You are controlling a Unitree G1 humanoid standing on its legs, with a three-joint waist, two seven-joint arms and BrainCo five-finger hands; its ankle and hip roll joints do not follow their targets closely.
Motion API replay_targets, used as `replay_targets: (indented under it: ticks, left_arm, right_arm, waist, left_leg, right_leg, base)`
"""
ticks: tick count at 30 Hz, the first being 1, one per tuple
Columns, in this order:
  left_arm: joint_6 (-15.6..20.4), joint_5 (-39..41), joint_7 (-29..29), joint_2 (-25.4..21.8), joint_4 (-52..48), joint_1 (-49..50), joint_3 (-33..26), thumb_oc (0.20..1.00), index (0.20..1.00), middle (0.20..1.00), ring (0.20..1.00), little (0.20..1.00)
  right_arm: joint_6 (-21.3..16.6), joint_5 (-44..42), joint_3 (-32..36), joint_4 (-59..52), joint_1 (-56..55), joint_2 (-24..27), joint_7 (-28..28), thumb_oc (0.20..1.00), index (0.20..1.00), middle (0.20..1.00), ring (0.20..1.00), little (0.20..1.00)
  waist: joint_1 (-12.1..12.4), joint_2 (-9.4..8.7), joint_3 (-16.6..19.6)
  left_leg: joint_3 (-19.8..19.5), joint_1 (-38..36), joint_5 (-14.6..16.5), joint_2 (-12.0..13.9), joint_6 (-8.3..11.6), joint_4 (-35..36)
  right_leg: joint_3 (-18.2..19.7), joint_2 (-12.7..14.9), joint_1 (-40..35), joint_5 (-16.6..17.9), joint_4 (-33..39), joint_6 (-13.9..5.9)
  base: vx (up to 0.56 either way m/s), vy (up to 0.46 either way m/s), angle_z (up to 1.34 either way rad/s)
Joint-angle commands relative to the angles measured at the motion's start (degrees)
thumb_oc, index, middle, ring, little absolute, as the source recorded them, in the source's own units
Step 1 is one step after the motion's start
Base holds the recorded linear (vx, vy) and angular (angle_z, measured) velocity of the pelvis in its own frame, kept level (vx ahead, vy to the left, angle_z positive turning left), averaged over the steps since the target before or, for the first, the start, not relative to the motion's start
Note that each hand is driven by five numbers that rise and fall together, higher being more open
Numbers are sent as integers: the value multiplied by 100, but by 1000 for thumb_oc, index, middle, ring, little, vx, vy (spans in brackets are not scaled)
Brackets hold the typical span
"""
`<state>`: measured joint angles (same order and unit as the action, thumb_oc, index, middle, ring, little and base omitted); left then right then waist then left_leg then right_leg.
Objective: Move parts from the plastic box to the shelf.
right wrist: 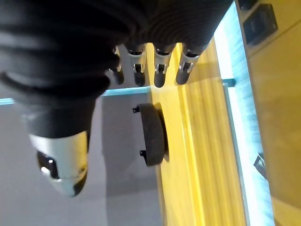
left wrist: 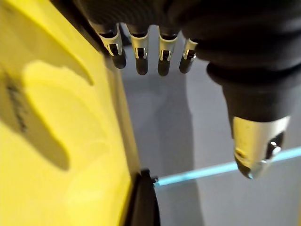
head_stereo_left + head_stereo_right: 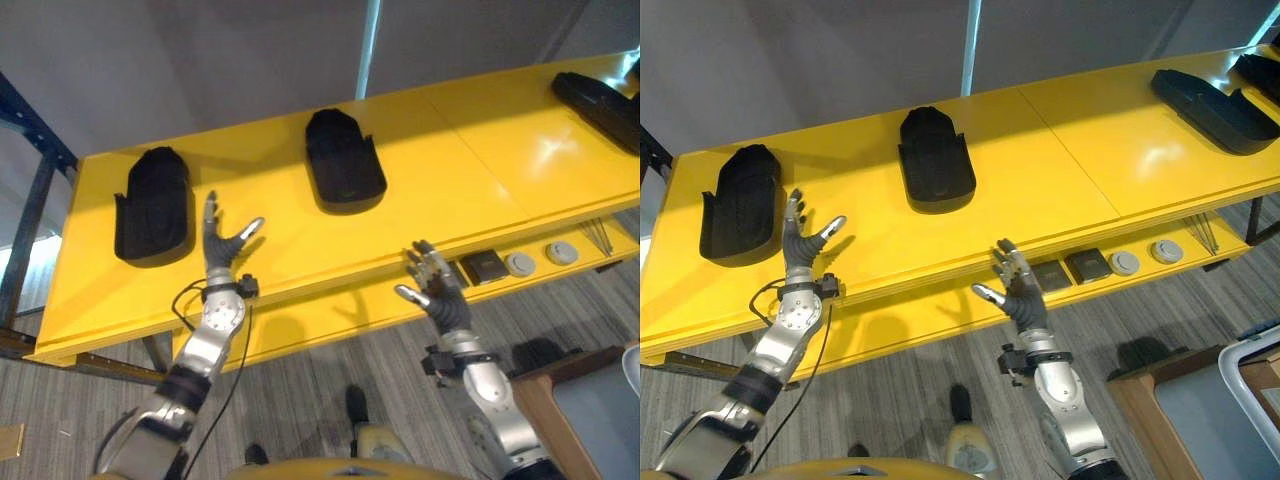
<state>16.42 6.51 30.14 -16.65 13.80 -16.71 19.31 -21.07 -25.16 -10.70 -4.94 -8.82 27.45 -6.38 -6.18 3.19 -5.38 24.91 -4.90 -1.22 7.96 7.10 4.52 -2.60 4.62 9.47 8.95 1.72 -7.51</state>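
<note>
Four black moulded parts lie on the yellow shelf top [image 3: 480, 150]: one at the left [image 3: 152, 205], one in the middle [image 3: 343, 160], two at the far right [image 3: 600, 105]. My left hand [image 3: 220, 255] is raised over the shelf's front edge, just right of the left part, open and empty. My right hand [image 3: 440, 295] hovers in front of the shelf edge, below the middle part, also open with nothing in it. In the right wrist view the straight fingers [image 1: 160, 70] point past the middle part [image 1: 153, 134]. The left wrist view has straight fingers [image 2: 140, 56] beside the yellow top [image 2: 47, 117].
A lower yellow ledge holds two black square pieces [image 3: 485, 266] and two round discs [image 3: 520, 263] [image 3: 562, 252]. A light-rimmed box [image 3: 1250, 365] beside a brown stand [image 3: 1140, 400] sits at the lower right. Grey carpet lies below; a dark blue frame [image 3: 30, 130] stands left.
</note>
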Motion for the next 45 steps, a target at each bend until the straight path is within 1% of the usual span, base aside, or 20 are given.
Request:
replay_targets:
  ticks: [1, 7, 8, 10, 12, 13, 14, 16, 18, 19, 20, 23, 25, 30, 32, 35, 36, 37, 42, 45]
  left_arm:
    - [475, -389, -845, -444, -360, -112, 129, 1000, 1000, 1000, 1000, 1000]
    - [595, -733, -1595, -1052, -1561, 581, -135, 1000, 1000, 1000, 1000, 1000]
    - [593, -732, -1596, -1053, -1564, 583, -135, 1000, 1000, 1000, 1000, 1000]
    - [665, -623, -1882, -1246, -1958, 945, -323, 1000, 1000, 1000, 1000, 1000]
    - [658, -616, -1891, -1253, -1973, 957, -329, 1000, 1000, 1000, 1000, 1000]
    - [698, -436, -2288, -1471, -2205, 1105, -290, 1000, 1000, 1000, 1000, 1000]
    - [694, -426, -2299, -1482, -2214, 1110, -297, 1000, 1000, 1000, 1000, 1000]
    - [739, -20, -2926, -1896, -2463, 1040, -35, 1000, 1000, 1000, 1000, 1000]
    - [732, 78, -3138, -2072, -2530, 996, 80, 1000, 1000, 1000, 1000, 1000]
    - [717, 421, -3560, -2375, -2719, 896, 282, 1000, 1000, 1000, 1000, 1000]
    - [716, 422, -3561, -2376, -2720, 895, 282, 1000, 1000, 1000, 1000, 1000]
    - [560, 813, -4041, -2636, -2667, 758, 679, 1000, 1000, 1000, 1000, 1000]
    - [561, 617, -4011, -2622, -2454, 862, 693, 1000, 1000, 1000, 1000, 1000]
    - [577, 64, -3544, -2215, -1686, 1341, 421, 1000, 1000, 1000, 1000, 1000]
    - [594, -302, -3472, -2235, -1417, 1775, 168, 1000, 1000, 1000, 1000, 1000]
    - [637, -595, -3554, -2374, -1225, 2150, 115, 1000, 1000, 1000, 1000, 1000]
    - [639, -595, -3555, -2379, -1228, 2157, 104, 1000, 1000, 1000, 1000, 1000]
    - [620, -702, -3586, -2380, -949, 2397, 83, 1000, 1000, 1000, 1000, 1000]
    - [549, -501, -3606, -2104, -417, 2890, -107, 1000, 1000, 1000, 1000, 1000]
    - [517, -430, -3665, -2096, -145, 2951, -157, 1000, 1000, 1000, 1000, 1000]
  right_arm:
    - [-373, 443, 487, -397, -163, -51, 103, 1000, 1000, 1000, 1000, 1000]
    - [-350, 1080, 1280, -815, -588, -88, 114, 1000, 1000, 1000, 1000, 1000]
    - [-349, 1081, 1280, -817, -589, -89, 114, 1000, 1000, 1000, 1000, 1000]
    - [-300, 1349, 1564, -893, -757, -168, 139, 1000, 1000, 1000, 1000, 1000]
    - [-297, 1349, 1563, -899, -764, -171, 140, 1000, 1000, 1000, 1000, 1000]
    - [-251, 1736, 1746, -856, -845, -123, 44, 1000, 1000, 1000, 1000, 1000]
    - [-249, 1742, 1741, -859, -844, -131, 39, 1000, 1000, 1000, 1000, 1000]
    - [-162, 2106, 1860, -649, -887, -120, -16, 1000, 1000, 1000, 1000, 1000]
    - [-115, 2240, 1891, -587, -901, -114, -42, 1000, 1000, 1000, 1000, 1000]
    - [-17, 2439, 1930, -413, -912, -44, 3, 1000, 1000, 1000, 1000, 1000]
    - [-17, 2440, 1930, -413, -911, -45, 3, 1000, 1000, 1000, 1000, 1000]
    - [79, 2619, 1953, -56, -1001, -23, 40, 1000, 1000, 1000, 1000, 1000]
    - [79, 2767, 1934, 28, -1036, -42, 57, 1000, 1000, 1000, 1000, 1000]
    - [61, 2703, 1657, 496, -1055, -213, 60, 1000, 1000, 1000, 1000, 1000]
    - [108, 2714, 1366, 1115, -949, -343, 46, 1000, 1000, 1000, 1000, 1000]
    - [198, 2757, 1082, 2087, -788, -504, 39, 1000, 1000, 1000, 1000, 1000]
    - [184, 2759, 1069, 2110, -772, -508, 32, 1000, 1000, 1000, 1000, 1000]
    - [264, 2755, 879, 2964, -642, -661, -41, 1000, 1000, 1000, 1000, 1000]
    - [415, 2493, 698, 4942, -257, -1013, -164, 1000, 1000, 1000, 1000, 1000]
    - [510, 2411, 650, 5553, -159, -1089, -151, 1000, 1000, 1000, 1000, 1000]
  waist:
    - [94, 30, 202]
    - [69, -117, 444]
    - [70, -117, 444]
    - [50, -233, 517]
    - [53, -237, 522]
    - [40, -254, 537]
    - [45, -273, 549]
    - [-54, -273, 594]
    - [-76, -302, 618]
    - [-156, -311, 647]
    - [-155, -312, 646]
    - [-299, -346, 731]
    - [-294, -377, 751]
    - [-220, -503, 691]
    - [-54, -623, 560]
    - [122, -694, 403]
    - [120, -699, 402]
    - [230, -701, 322]
    - [383, -670, 263]
    - [413, -629, 257]
  left_leg:
    - [-131, -242, 1090, -46, -27, -645]
    - [-59, -433, 1246, -76, -103, -675]
    - [-58, -435, 1247, -76, -103, -675]
    - [5, -465, 1321, -76, -155, -762]
    - [9, -462, 1325, -76, -155, -768]
    - [49, -494, 1395, -52, -173, -822]
    - [57, -473, 1367, -66, -176, -816]
    - [130, -522, 1421, -69, -202, -826]
    - [151, -512, 1404, -87, -214, -826]
    - [199, -569, 1461, -80, -229, -841]
    - [200, -569, 1461, -80, -229, -841]
    - [327, -644, 1517, -109, -269, -859]
    - [361, -685, 1543, -120, -294, -867]
    - [357, -660, 1556, -129, -338, -950]
    - [349, -551, 1521, -147, -390, -983]
    - [360, -456, 1542, -184, -447, -1039]
    - [365, -455, 1543, -184, -448, -1041]
    - [361, -447, 1546, -210, -463, -1034]
    - [258, -421, 1560, -276, -488, -1029]
    - [216, -395, 1561, -286, -484, -1030]
  right_leg:
    - [-271, 124, -43, -1232, -878, -722]
    - [-197, 88, -266, -1218, -859, -749]
    - [-196, 87, -267, -1218, -859, -749]
    - [-121, 82, -308, -1136, -848, -749]
    - [-117, 82, -306, -1134, -847, -749]
    - [-86, 69, -334, -1109, -843, -749]
    - [-75, 79, -316, -1080, -826, -749]
    - [-1, 56, -326, -1040, -816, -749]
    - [46, 65, -309, -983, -789, -749]
    - [111, 48, -320, -955, -795, -749]
    - [112, 48, -320, -955, -795, -749]
    - [269, 22, -283, -882, -748, -749]
    - [325, 15, -286, -860, -734, -749]
    - [412, 6, -241, -737, -728, -749]
    - [494, 9, -113, -599, -690, -749]
    - [578, 31, -7, -448, -667, -749]
    - [583, 31, -5, -445, -665, -749]
    - [583, 47, 2, -431, -636, -749]
    - [494, 116, -44, -437, -598, -749]
    - [450, 140, -54, -470, -585, -749]
  base:
    - [44, 66, 1]
    - [11, 44, 0]
    - [-51, 69, -7]
    - [-82, 70, -5]
    - [-47, 37, -6]
    - [-59, 42, -11]
    - [-72, 53, -15]
    - [-50, 75, -21]
    - [-40, 60, -15]
    - [-21, 34, -13]
    - [-28, 68, -15]
    - [-23, 44, -16]
    - [-18, 31, -18]
    - [-67, 12, -7]
    - [-152, 2, -4]
    - [-98, 17, -2]
    - [-67, 37, -2]
    - [-48, 37, -4]
    - [-15, 35, 2]
    - [-15, 18, 5]
